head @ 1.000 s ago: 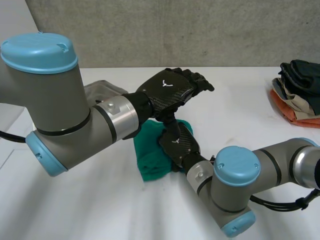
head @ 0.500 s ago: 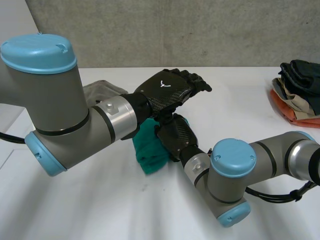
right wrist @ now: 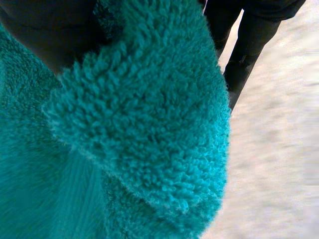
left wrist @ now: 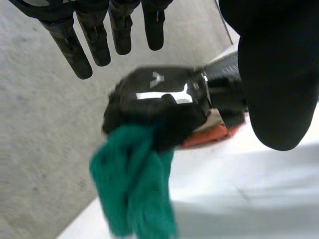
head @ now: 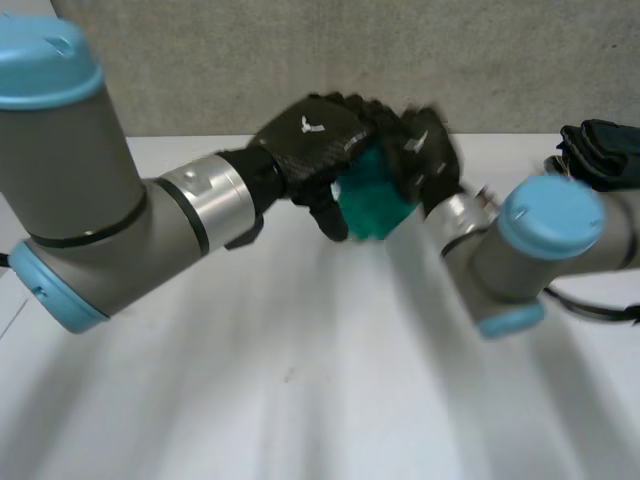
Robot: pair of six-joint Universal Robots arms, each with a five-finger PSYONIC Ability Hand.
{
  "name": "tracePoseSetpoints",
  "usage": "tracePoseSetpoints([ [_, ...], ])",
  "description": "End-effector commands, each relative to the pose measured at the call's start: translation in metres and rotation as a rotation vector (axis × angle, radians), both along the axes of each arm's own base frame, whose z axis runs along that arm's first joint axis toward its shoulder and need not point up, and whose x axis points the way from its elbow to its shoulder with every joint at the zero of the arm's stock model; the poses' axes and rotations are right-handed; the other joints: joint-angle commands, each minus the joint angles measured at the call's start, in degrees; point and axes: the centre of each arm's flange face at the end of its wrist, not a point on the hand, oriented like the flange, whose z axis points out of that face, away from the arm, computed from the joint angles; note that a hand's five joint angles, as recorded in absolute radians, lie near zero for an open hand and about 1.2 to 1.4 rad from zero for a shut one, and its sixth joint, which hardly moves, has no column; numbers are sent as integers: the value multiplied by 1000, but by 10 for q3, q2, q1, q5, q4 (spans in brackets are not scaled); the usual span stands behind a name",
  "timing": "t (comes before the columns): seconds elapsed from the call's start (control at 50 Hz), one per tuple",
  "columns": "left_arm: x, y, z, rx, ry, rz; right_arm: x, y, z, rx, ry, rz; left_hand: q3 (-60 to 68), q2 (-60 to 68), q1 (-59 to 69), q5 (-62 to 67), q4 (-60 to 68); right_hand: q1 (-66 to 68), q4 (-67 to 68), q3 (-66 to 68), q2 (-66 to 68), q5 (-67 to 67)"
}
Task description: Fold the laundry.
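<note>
A teal terry towel [head: 372, 198] hangs bunched in the air above the white table [head: 300, 380]. My right hand [head: 432, 152] is shut on its upper part. The left wrist view shows that hand [left wrist: 159, 94] curled round the towel [left wrist: 134, 184], which dangles below it. My left hand [head: 310, 148] is right beside the towel, open, with straight fingers [left wrist: 94, 35] spread over the right hand and the thumb [left wrist: 276, 79] off to one side. In the right wrist view the fluffy towel [right wrist: 129, 129] bulges under my right hand [right wrist: 45, 30].
A pile of dark and orange clothes [head: 598, 150] lies at the table's back right; its orange part [left wrist: 209, 137] shows behind the right hand. A grey wall [head: 250, 60] runs behind the table.
My right hand has closed on the towel and lifted it off the table, up and toward the back right. The left hand stays open and close beside it.
</note>
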Motion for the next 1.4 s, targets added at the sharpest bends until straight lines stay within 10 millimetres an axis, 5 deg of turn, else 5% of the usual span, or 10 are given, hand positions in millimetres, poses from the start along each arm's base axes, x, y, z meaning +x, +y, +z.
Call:
tracePoseSetpoints([
  [0.02, 3, -3, 20, -26, 71, 18, -58, -67, 74, -221, -151, -75, -15, -11, -12, -13, -8, 207, 120, 140, 149, 180],
  [0.1, 3, -3, 21, -24, 81, 18, -110, -102, 104, -295, -195, -145, -13, -10, -10, -11, -7, 207, 120, 140, 149, 180],
  [0.22, 1, -1, 16, -11, 73, 12, -191, -144, 108, -314, -191, -239, -13, -10, -10, -11, -7, 207, 120, 140, 149, 180],
  [0.42, 0, 2, 8, 9, 60, 7, -300, -196, 27, -175, -139, -222, -13, -10, -10, -11, -7, 207, 120, 140, 149, 180],
  [0.66, -5, 10, -6, 47, 35, -15, -379, -191, -53, -7, -83, -208, -11, -8, -9, -9, -5, 207, 120, 140, 149, 180],
  [0.74, -4, 11, -7, 51, 32, -15, -383, -186, -44, -13, -85, -206, -11, -8, -9, -9, -5, 207, 120, 140, 149, 180],
  [0.82, -4, 12, -5, 46, 36, -17, -380, -178, -18, -31, -109, -214, -11, -8, -9, -9, -5, -476, -563, -543, -534, -503],
  [1.08, -14, 40, 9, 21, 58, -82, -380, -118, 44, 217, -268, -375, -13, -10, -10, -11, -7, -493, -580, -560, -551, -520],
  [1.26, -9, 44, 48, -74, 157, -85, -387, -84, 87, 158, 27, -605, -13, -10, -10, -11, -7, -493, -580, -560, -551, -520],
  [1.4, 14, 26, 90, -162, 289, 17, -301, -61, 158, -94, 3, -535, -13, -10, -10, -11, -7, -493, -580, -560, -551, -520],
])
